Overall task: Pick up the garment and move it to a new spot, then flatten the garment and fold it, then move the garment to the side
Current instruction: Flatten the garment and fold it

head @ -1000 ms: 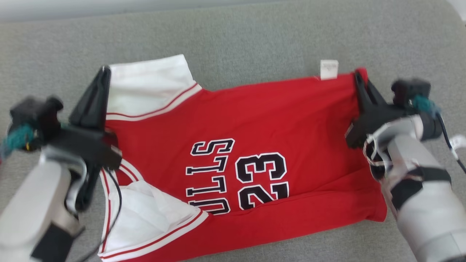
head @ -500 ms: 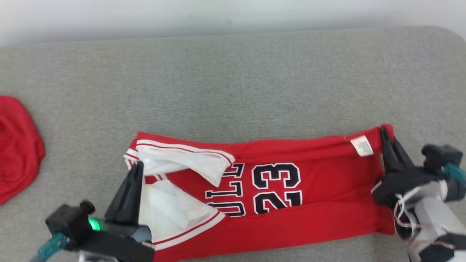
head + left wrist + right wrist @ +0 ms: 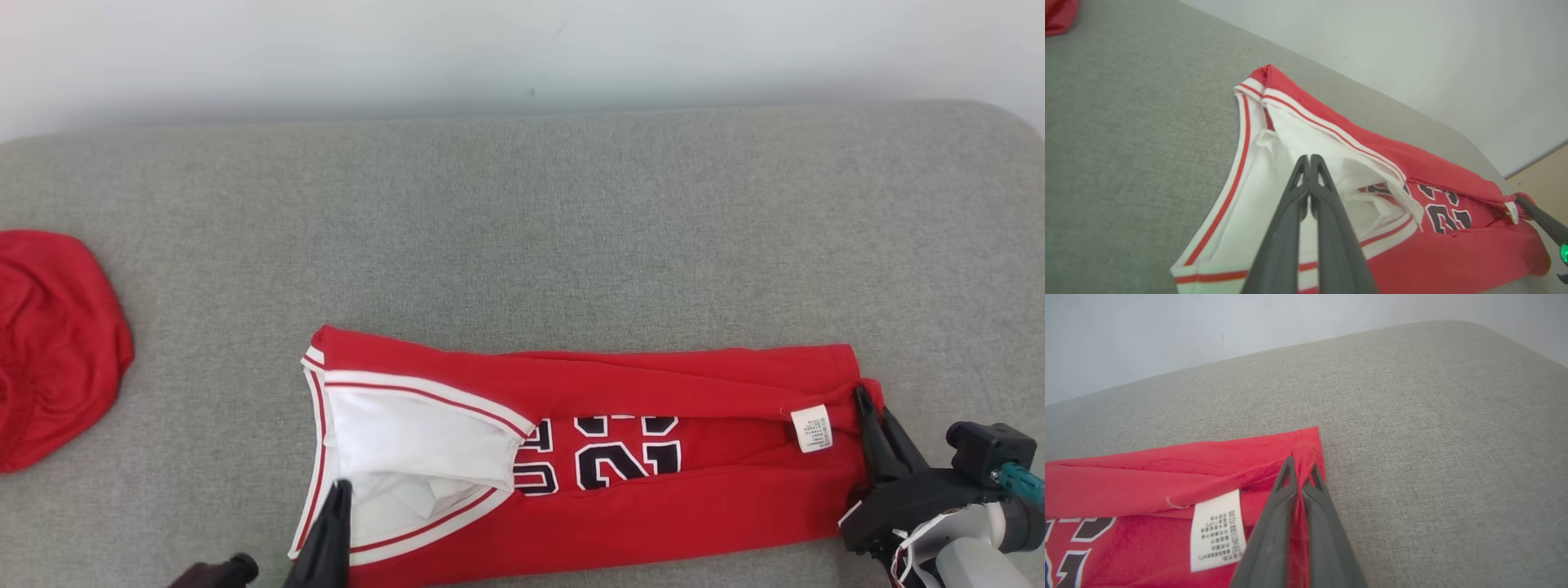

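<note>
Head view: left gripper (image 3: 339, 490) is cut off by the bottom edge, only its dark fingertips showing over the white lining. Left wrist view: its jaws are pressed together; cloth between them cannot be made out. Right gripper (image 3: 859, 396) pinches the red hem corner beside the care label (image 3: 812, 427); the right wrist view shows red cloth between its jaws.

Garment (image 3: 653, 506) lies on the grey counter (image 3: 522, 229), near the front edge. Its far side is folded toward the robot, so a red band and a white flap hide the tops of the numerals and most of the lettering. A second red cloth (image 3: 49, 351) is cropped at the left.

Versus half a second ago: the fold covers more of the print, the label sits lower, and the left gripper is lower in frame. The camera has also shifted.
</note>
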### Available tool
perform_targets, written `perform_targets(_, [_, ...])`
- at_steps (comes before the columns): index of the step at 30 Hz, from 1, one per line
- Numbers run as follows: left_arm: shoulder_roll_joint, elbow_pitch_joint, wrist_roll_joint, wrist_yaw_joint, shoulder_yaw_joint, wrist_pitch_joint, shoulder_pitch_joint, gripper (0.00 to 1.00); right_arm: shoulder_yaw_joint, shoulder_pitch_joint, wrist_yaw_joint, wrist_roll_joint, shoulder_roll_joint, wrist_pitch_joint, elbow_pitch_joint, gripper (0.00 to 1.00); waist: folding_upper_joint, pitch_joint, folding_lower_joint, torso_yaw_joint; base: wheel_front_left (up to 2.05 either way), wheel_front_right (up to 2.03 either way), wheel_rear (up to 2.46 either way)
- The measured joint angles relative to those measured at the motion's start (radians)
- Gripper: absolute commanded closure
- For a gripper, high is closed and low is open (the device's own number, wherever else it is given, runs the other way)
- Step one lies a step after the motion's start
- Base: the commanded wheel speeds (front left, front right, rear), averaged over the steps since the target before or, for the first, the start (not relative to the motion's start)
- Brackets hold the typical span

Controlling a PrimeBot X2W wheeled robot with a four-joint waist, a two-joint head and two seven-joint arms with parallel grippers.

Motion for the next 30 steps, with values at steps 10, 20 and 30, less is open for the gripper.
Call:
perform_targets(10, [-0.058,0.091,0.136,-0.018,0.123,0.000,0.015,0.00,-0.033,0.065,0.000,0.031,0.001,0.000,-0.081,0.00,0.0000,-0.046,0.0001,0.016,0.00,0.00,0.00])
perform_targets(20, [-0.128,-0.012,0.382,-0.042,0.290,0.000,0.090,0.00,-0.088,0.124,0.000,-0.001,0.003,0.000,-0.108,0.00,0.0000,-0.090,0.0000,0.033,0.00,0.00,0.00])
perform_targets(30, [-0.162,0.001,0.467,-0.068,0.354,0.000,0.122,0.00,-0.090,-0.019,0.000,-0.054,0.033,0.010,0.186,0.00,0.0001,-0.105,0.0002,0.065,0.00,0.00,0.00])
